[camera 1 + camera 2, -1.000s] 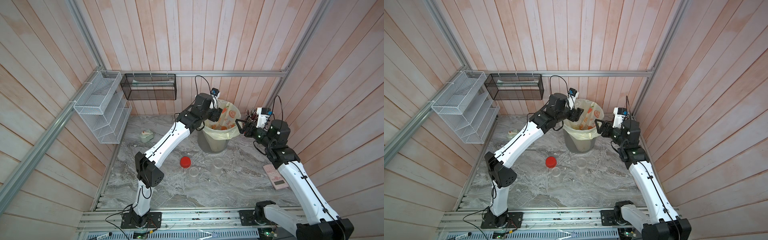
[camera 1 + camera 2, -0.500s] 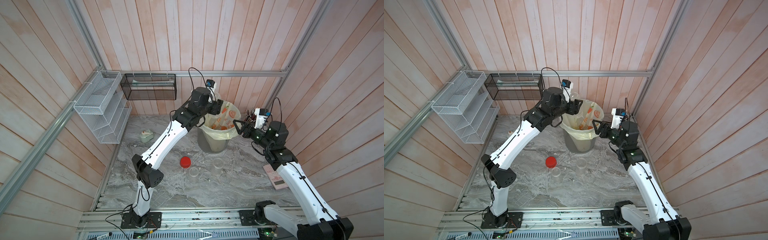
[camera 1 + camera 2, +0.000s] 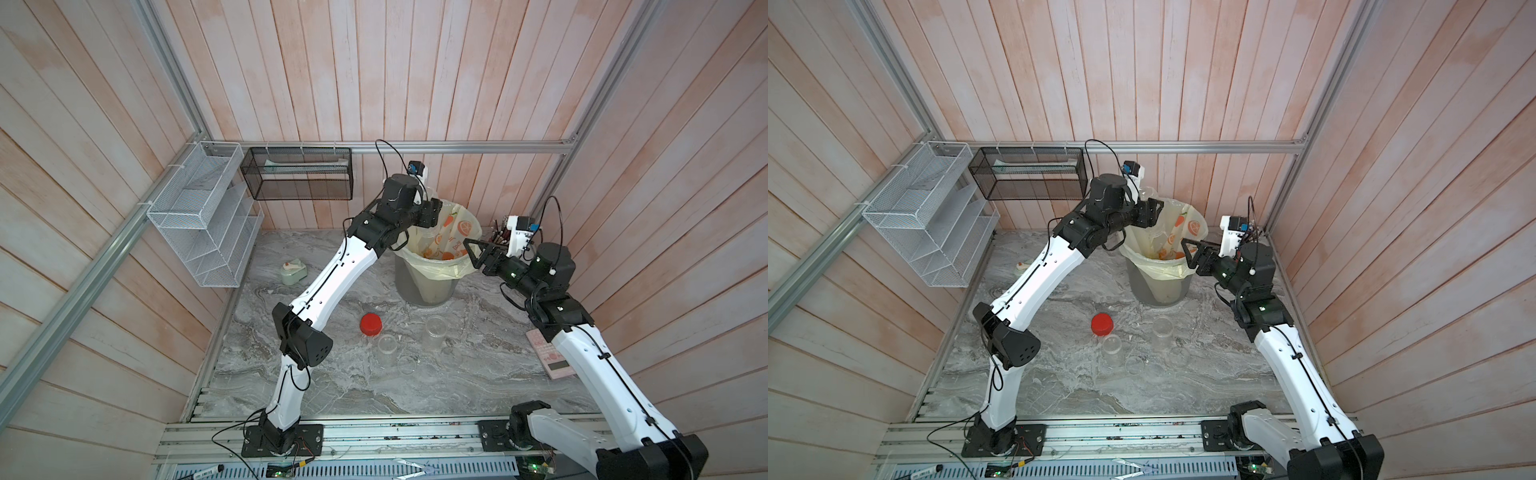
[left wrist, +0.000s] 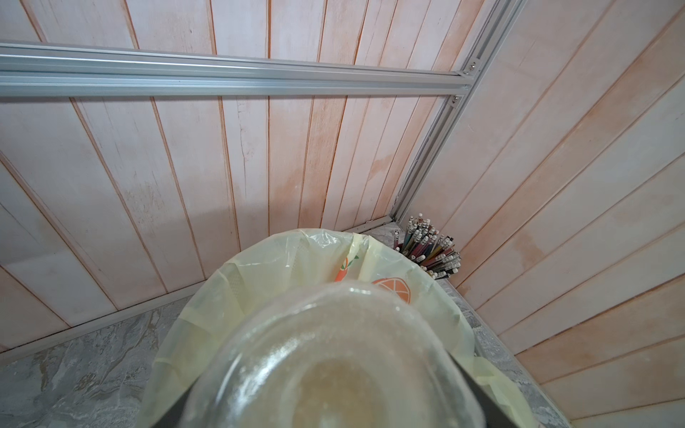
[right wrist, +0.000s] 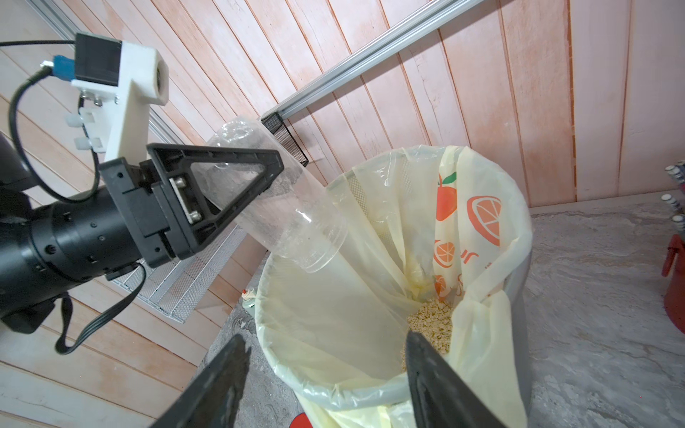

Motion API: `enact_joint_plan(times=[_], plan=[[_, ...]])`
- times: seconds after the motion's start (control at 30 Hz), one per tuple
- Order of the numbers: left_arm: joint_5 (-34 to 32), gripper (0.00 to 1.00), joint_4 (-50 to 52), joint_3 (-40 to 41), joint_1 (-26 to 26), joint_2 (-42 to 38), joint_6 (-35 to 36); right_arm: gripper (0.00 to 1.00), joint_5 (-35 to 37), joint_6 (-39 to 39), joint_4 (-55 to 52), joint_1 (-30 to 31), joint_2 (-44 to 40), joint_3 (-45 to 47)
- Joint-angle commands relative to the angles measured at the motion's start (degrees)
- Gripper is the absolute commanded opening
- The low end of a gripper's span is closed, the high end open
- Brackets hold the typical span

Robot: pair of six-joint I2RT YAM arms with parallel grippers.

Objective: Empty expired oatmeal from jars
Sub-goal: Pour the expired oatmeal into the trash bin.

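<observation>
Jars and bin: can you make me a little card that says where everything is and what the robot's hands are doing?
Held jar: tilted, mouth down over the bin, looks empty
Left gripper: shut on the held jar
Right gripper: open, empty, by the bin's rim
Oatmeal: a pile at the bottom of the bin
Other jars: two, upright on the table, lids off, look empty
Red lid: lying on the table beside them
</observation>
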State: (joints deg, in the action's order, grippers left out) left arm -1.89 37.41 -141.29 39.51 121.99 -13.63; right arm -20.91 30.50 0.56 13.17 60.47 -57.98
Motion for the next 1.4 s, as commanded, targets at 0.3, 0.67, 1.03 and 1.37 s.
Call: enact_joint_plan(times=[0.3,0.67,1.03,1.37], plan=[[8.3,0.32,1.6,-3.9,-2.6,0.6,-10.4,0.7,1.8,2.1,3.0,1.4,-2.3,1.8],[8.2,0.38,-28.8,29.0,-3.4,-16.2,-26.4,0.79,4.9,14.5,16.5,1.8,-3.8,7.8],[8.6,0.38,-47.7,46.3,-3.7,-23.3,-45.4,0.83,9.1,23.3,26.5,5.3,-3.9,10.4],[6.1,0.37,-58.3,56.7,-2.9,-28.1,-57.5,0.84,17.0,28.3,35.3,12.2,-0.6,11.8]])
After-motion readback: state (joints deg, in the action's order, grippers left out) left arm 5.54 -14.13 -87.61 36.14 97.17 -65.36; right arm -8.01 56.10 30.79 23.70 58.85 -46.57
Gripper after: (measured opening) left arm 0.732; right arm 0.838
